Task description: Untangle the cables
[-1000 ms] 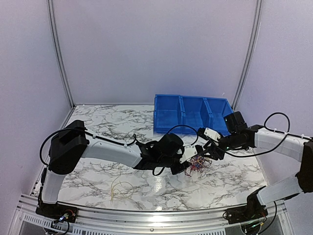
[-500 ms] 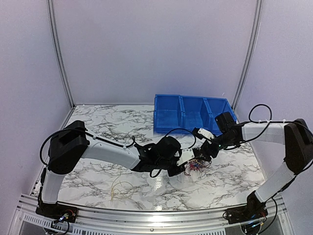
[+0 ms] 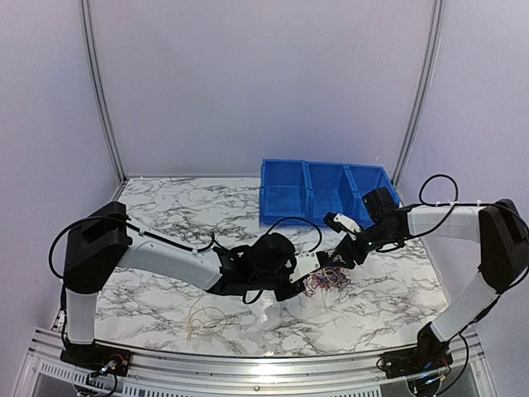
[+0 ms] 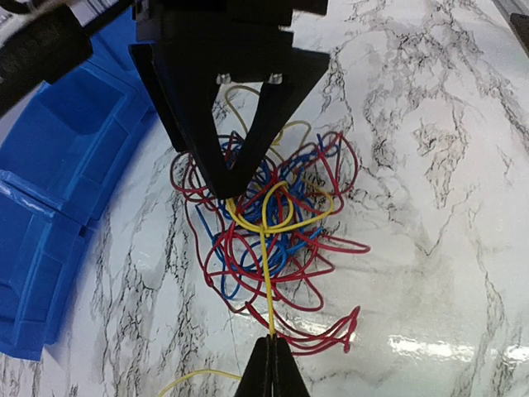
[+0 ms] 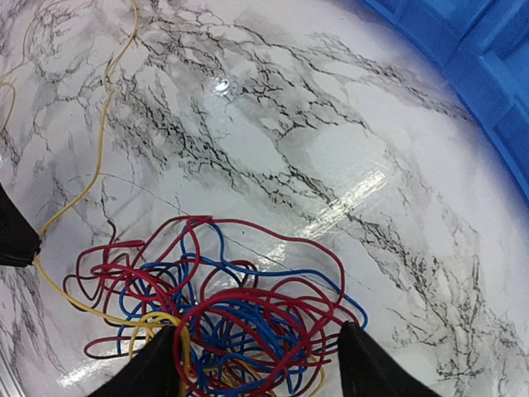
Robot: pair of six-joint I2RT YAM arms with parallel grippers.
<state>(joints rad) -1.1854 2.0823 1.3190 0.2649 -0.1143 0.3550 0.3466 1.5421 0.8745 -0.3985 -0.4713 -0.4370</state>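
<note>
Left wrist view: the cables (image 4: 277, 223) are seen as a loose knot of red, blue and yellow strands lying on the marble table (image 4: 446, 165), just beside the blue bin (image 4: 58, 165). One yellow strand (image 4: 269, 281) is drawn straight out of the knot and is pinched between the closed tips of the left gripper (image 4: 270, 368). The right gripper (image 5: 260, 364) is spread wide, its fingers set to either side of the knot, and nothing is clamped by it. Since the yellow strand is looped through red and blue coils, it is judged that a further pull could tighten the knot, or the whole bunch could be dragged along because it is not pinned. The thin strand could also slip from the pinch. Three compartments are shown in the bin from above, and nothing is seen in them. A pale wire (image 3: 202, 318) lies well apart, nearer the left arm's base.
</note>
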